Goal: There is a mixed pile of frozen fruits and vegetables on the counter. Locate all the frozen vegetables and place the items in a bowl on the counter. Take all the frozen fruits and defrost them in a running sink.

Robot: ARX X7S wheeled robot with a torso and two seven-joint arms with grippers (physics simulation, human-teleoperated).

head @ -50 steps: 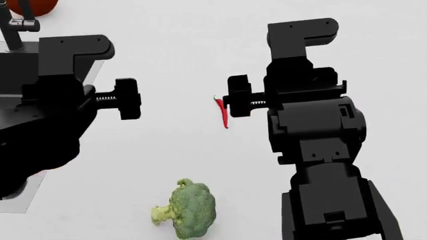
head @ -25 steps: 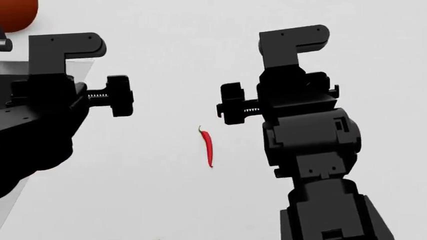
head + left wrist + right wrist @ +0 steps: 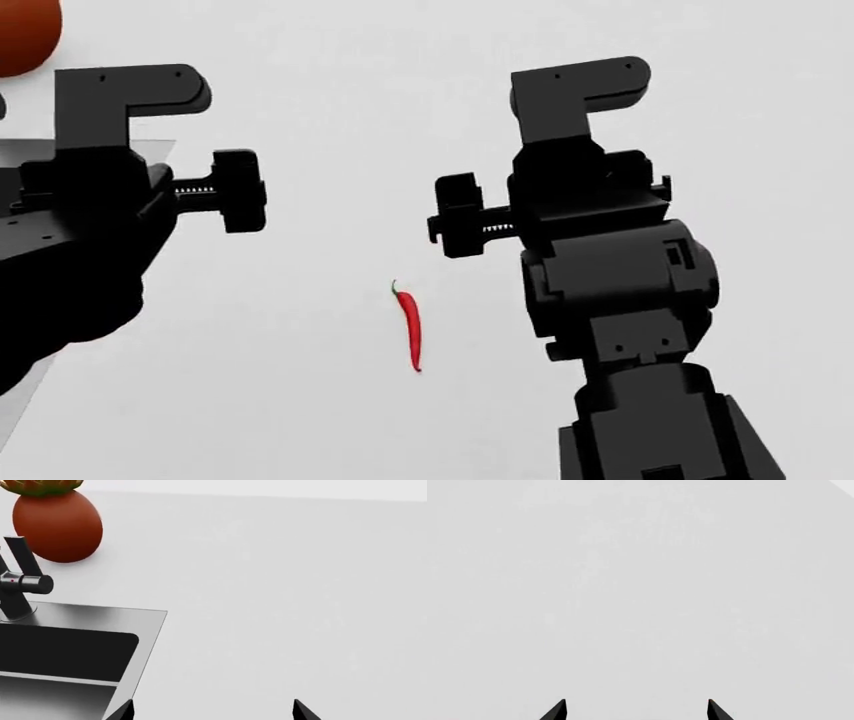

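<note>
Plain, smooth white countertop (image 3: pixel 640 580) fills almost the whole right wrist view. Against it, two black pointed fingertips (image 3: pixel 555 711) of the right gripper (image 3: pixel 635 711) poke in, set wide apart with bare white countertop between them. Nothing is held between the fingertips.

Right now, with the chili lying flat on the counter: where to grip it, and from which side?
Probably mid-body of the chili, coming straight down from above. It lies flat on the white counter, thin and slightly curved, stem end away from the robot, so the fingers should close across its narrow width. The right gripper is open, holds nothing, and that arm sits nearer.
</note>
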